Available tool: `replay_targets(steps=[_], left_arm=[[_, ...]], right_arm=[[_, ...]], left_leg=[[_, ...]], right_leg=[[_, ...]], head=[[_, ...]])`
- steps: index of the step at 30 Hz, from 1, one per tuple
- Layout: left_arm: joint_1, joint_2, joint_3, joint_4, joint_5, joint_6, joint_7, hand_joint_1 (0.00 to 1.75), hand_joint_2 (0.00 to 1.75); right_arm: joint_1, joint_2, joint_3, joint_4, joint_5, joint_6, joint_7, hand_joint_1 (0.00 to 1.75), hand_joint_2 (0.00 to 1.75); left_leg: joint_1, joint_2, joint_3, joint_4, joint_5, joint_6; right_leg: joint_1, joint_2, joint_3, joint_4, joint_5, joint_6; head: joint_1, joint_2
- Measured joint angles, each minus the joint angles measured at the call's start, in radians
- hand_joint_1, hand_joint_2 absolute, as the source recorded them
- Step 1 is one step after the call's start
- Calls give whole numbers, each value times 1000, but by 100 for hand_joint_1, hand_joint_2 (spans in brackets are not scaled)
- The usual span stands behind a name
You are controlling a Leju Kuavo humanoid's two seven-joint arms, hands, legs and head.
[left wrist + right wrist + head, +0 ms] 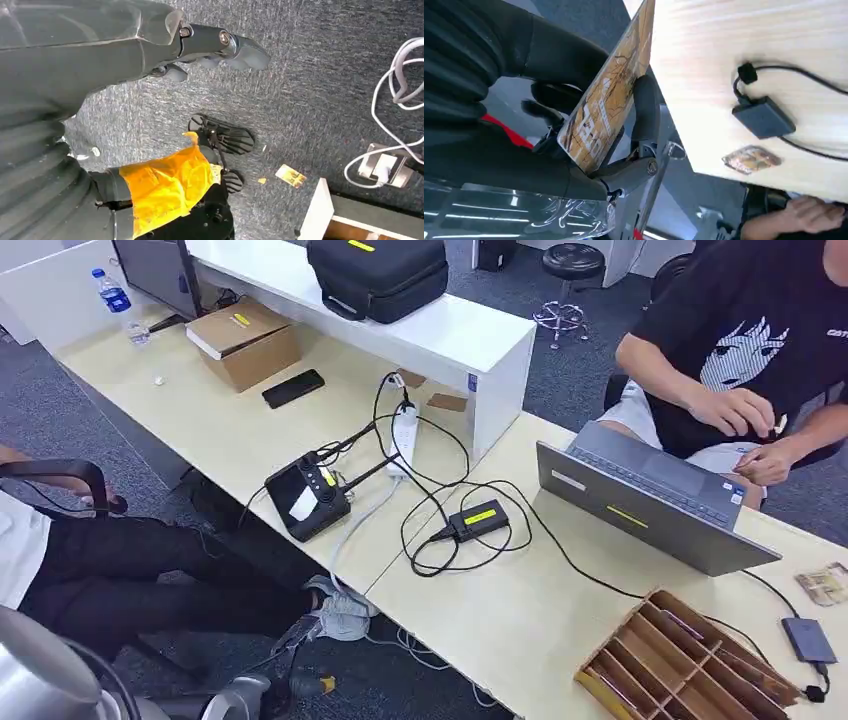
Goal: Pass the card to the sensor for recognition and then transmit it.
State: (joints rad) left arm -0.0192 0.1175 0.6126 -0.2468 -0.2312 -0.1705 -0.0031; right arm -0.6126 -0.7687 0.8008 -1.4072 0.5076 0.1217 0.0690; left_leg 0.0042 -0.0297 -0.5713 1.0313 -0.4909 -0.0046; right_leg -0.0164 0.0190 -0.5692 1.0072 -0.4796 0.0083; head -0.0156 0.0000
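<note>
A pale table carries a grey laptop, a wooden slotted tray and a small dark sensor on a cable, with a person seated behind. The right hand pinches the card just off the table's edge, near the sensor. The left hand hangs over carpet, fingers curled, holding nothing.
</note>
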Motion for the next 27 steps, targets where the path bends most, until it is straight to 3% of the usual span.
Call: replay_targets(steps=[3,6,10,17,26,27], left_arm=[[4,0,3,0,-8,-5,-6,0,175],[-1,-1,3,0,-37,-10,2,0,175],[-39,-5,0,0,-86,-11,40,0,175],[-109,-20,-26,0,-144,-16,99,0,175],[-135,-35,-51,0,-161,-17,121,0,175],[-139,-37,-53,0,-162,-18,126,0,175]], right_arm=[[-12,2,-64,-58,40,-99,-5,175,175],[-84,54,-111,-79,94,-75,-24,175,175],[-233,203,-108,-1,150,-38,-40,175,175],[-486,499,-90,330,143,-44,-17,175,175],[-601,661,-89,567,150,-63,5,175,175],[-604,677,-89,591,158,-64,9,143,175]], left_leg=[[0,0,0,0,0,0],[0,2,1,0,0,0],[0,3,0,0,3,-3],[0,2,-1,0,9,-6],[1,2,-3,0,9,-6],[1,2,-4,0,9,-6]], right_leg=[[0,0,0,1,0,0],[0,3,0,1,0,0],[0,4,-2,4,2,-2],[0,3,-6,7,5,-5],[0,3,-8,7,5,-5],[0,3,-8,7,5,-5]], head=[[0,0],[0,0],[0,0],[0,0],[0,0],[0,0]])
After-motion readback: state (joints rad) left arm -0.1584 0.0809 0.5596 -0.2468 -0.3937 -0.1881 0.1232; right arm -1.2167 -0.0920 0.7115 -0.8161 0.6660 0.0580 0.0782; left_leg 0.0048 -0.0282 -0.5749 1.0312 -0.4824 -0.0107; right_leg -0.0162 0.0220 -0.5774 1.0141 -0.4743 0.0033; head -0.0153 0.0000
